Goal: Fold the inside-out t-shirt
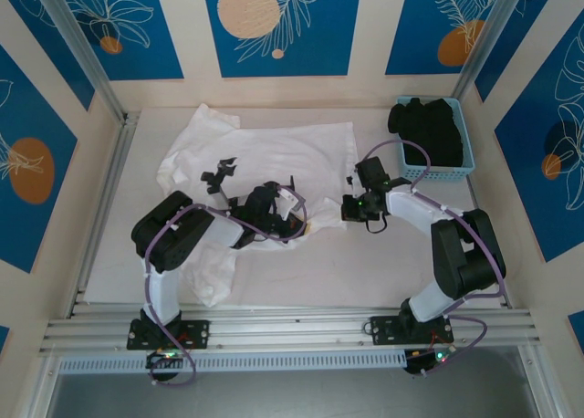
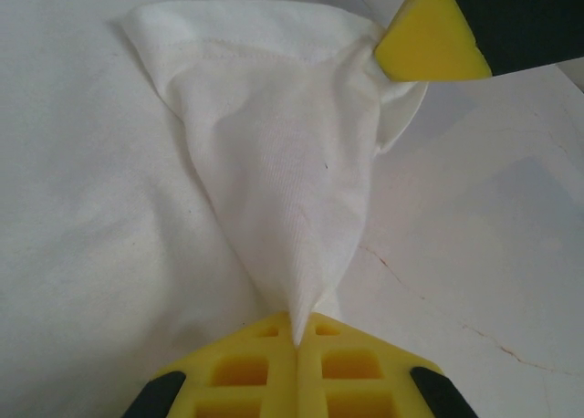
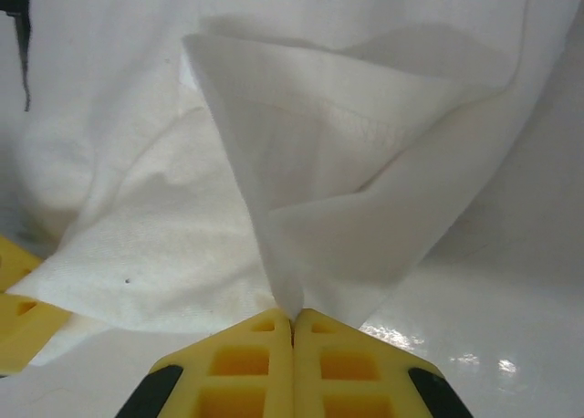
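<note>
The inside-out t-shirt [image 1: 265, 149] is white and wrinkled, spread over the left and middle of the table. My left gripper [image 1: 303, 223] is at its near right edge, and in the left wrist view its yellow jaws [image 2: 297, 334] are shut on a peak of the white cloth [image 2: 283, 162]. My right gripper [image 1: 347, 208] sits just to the right of it. In the right wrist view those jaws [image 3: 292, 319] are shut on a hemmed fold of the shirt [image 3: 347, 181]. Each wrist view catches a yellow finger of the other gripper [image 2: 429, 39] [image 3: 18, 318] close by.
A blue basket [image 1: 461, 167] holding a black garment [image 1: 424, 126] stands at the back right. Metal rails [image 1: 100, 208] run along the table's left side and front. Bare white table [image 1: 383, 263] lies near the right arm.
</note>
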You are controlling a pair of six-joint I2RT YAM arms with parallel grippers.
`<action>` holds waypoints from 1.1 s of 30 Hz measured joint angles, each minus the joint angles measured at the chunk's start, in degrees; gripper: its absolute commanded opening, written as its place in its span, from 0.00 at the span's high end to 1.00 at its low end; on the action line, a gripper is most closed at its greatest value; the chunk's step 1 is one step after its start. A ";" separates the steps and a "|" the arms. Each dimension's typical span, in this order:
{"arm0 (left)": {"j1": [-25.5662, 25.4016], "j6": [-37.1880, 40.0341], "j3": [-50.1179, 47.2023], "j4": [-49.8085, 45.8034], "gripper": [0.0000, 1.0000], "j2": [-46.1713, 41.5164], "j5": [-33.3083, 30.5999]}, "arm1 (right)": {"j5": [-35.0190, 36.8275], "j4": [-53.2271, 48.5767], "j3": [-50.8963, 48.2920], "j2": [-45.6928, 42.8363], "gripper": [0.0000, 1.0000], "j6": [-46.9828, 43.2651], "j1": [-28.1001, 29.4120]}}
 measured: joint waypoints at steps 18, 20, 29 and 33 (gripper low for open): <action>9.60 -12.90 -12.41 -27.36 0.52 -37.64 -24.59 | -18.80 13.18 -3.17 -2.73 1.00 8.15 -15.26; 9.57 -13.92 -15.21 -34.95 0.50 -45.03 -27.67 | -17.68 13.25 -2.21 -2.27 1.00 8.61 -15.61; 9.60 -16.90 -18.97 -59.65 0.48 -57.22 -31.56 | -14.21 14.56 1.29 -0.57 1.00 9.40 -18.23; 9.57 -16.68 -19.34 -61.59 0.48 -53.96 -31.63 | -14.23 14.82 1.29 -0.46 1.00 9.55 -18.36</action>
